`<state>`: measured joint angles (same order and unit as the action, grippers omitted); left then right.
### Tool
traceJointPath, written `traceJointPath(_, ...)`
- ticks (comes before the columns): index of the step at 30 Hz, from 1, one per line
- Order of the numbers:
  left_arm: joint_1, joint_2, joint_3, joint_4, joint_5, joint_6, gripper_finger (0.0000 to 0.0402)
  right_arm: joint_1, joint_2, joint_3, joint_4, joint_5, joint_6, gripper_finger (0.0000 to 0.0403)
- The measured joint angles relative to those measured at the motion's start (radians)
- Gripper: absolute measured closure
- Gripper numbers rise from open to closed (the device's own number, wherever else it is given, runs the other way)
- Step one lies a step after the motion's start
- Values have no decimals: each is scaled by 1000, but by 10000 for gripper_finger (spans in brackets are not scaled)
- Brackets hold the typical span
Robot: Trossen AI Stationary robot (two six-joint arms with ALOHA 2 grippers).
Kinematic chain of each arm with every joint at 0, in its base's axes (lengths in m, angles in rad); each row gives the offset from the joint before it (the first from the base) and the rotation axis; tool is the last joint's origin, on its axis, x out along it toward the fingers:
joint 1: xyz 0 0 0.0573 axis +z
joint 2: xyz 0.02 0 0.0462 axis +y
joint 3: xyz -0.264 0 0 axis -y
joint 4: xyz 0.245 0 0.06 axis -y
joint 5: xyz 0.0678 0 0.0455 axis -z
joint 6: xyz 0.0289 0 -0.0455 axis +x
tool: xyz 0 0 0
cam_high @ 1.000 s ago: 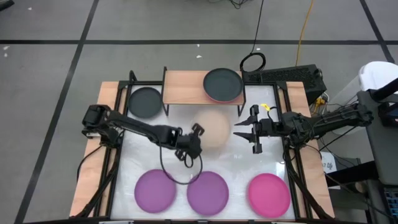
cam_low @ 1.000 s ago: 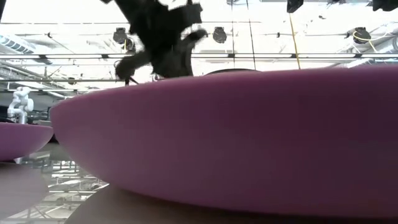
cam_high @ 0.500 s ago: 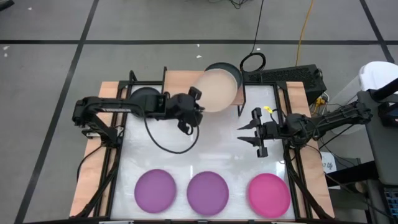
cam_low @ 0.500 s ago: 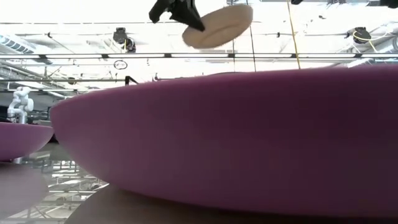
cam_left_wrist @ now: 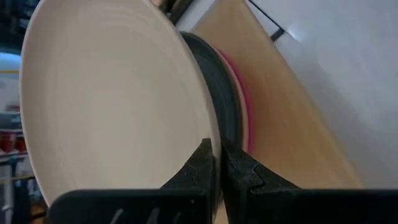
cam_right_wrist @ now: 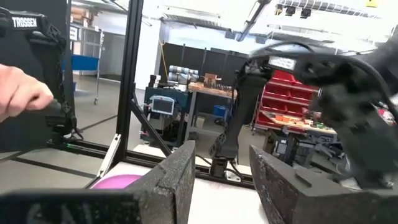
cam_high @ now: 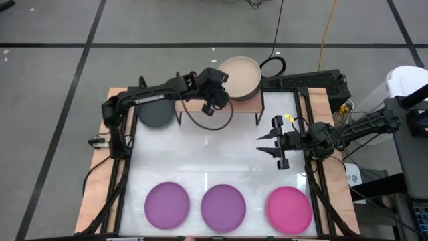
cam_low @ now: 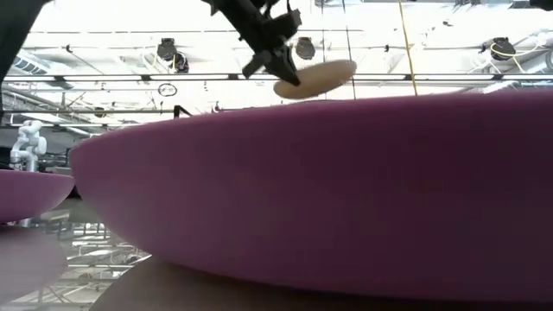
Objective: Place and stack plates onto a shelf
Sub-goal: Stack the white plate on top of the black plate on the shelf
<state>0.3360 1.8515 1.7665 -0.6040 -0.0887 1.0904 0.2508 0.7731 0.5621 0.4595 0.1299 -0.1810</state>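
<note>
A beige plate (cam_high: 241,75) hangs over the right half of the wood-topped shelf (cam_high: 190,102), held by my left gripper (cam_high: 224,87), which is shut on it. Right below it a black plate (cam_left_wrist: 222,106) lies stacked on a beige plate and, under that, a magenta plate (cam_left_wrist: 244,109) on the shelf top (cam_left_wrist: 292,118). Another black plate (cam_high: 156,111) lies on the table left of the shelf. Two purple plates (cam_high: 167,204) (cam_high: 223,206) and a magenta one (cam_high: 289,207) lie along the near edge. My right gripper (cam_high: 262,143) hovers open over the table's right side. My left gripper pinches the beige plate's rim (cam_left_wrist: 208,134) between its two fingers (cam_left_wrist: 200,163), one on the upper face and one below. It comes from the table's left, slanting down. The plate sticks out past the fingers, slightly tilted, over the black plate; whether they touch, I cannot tell.
The near purple plate (cam_low: 346,190) fills most of the low view. A black metal frame (cam_high: 304,114) stands along the table's sides. A cable loop (cam_high: 207,119) hangs under the left arm. A person's hand (cam_right_wrist: 22,93) shows beyond the table in the right wrist view.
My left gripper has lifted the beige plate off the table's middle and carried it up and toward the far edge, to above the shelf's right half. The plate tipped a little on the way and now lies nearly level over the black plate.
</note>
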Motion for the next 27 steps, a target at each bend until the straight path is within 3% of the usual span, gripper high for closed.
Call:
traceJointPath(9,37,145,107,-66,35,7,387,0,0,0,-15,0,-13,271)
traceJointPath(20,-6,124,104,-47,-29,-40,292,0,0,0,-46,7,-12,271)
traceJointPath(27,-39,109,105,-58,-258,-24,222,0,0,0,-49,8,-13,271)
